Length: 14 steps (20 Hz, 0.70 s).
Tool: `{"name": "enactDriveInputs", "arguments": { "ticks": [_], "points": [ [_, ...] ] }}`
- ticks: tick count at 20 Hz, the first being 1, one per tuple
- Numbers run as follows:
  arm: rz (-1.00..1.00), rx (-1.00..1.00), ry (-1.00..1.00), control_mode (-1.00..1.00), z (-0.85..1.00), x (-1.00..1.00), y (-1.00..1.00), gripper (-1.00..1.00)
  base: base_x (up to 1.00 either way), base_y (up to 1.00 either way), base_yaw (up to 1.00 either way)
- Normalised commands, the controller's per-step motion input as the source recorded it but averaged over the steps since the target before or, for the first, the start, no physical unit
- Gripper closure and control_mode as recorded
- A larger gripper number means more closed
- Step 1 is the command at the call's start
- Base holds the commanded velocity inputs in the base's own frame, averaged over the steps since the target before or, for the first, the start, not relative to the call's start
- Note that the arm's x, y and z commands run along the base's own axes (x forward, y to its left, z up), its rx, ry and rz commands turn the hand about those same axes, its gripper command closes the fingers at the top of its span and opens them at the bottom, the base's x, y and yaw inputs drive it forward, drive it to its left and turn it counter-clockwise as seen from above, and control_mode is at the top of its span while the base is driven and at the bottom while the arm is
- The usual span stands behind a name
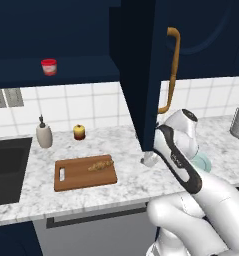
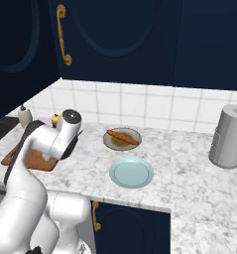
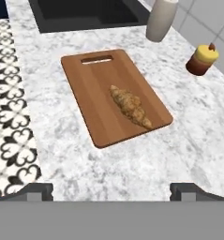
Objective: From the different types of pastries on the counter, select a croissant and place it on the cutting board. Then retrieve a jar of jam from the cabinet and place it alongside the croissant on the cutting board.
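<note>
While the croissant point(image 3: 130, 107) lies on the cutting board point(image 3: 99, 89) on the bench point(image 3: 85, 154), I see my gripper point(image 3: 111, 190) spread and empty above; jar of jam point(image 1: 49, 66) sits on the cabinet shelf

Counter point(image 1: 126, 145), white-grey marbled stone: bore cutting board point(image 3: 97, 89) beside black sink point(image 1: 6, 167), soap bottle point(image 1: 44, 134), small yellow and dark-red item point(image 1: 79, 132), pale blue plate point(image 2: 131, 172), grey plate point(image 2: 111, 142), steel canister point(image 2: 229, 136)
</note>
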Motion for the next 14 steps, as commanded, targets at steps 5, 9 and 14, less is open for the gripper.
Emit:
{"name": "enactDriveInputs", "arguments": {
  "ticks": [5, 9, 14],
  "points": [
    [-0.24, 0.00, 0.00, -1.00, 0.60, -0.96, -0.46, -1.00, 0.00, 0.00, 0.00],
    [-0.33, 0.00, 0.09, -1.00, 0.68, -0.63, -0.42, -1.00, 0.00, 0.00, 0.00],
    [-0.10, 0.00, 0.13, -1.00, 0.04, -0.03, -0.08, -1.00, 0.00, 0.00, 0.00]
  ]
}}
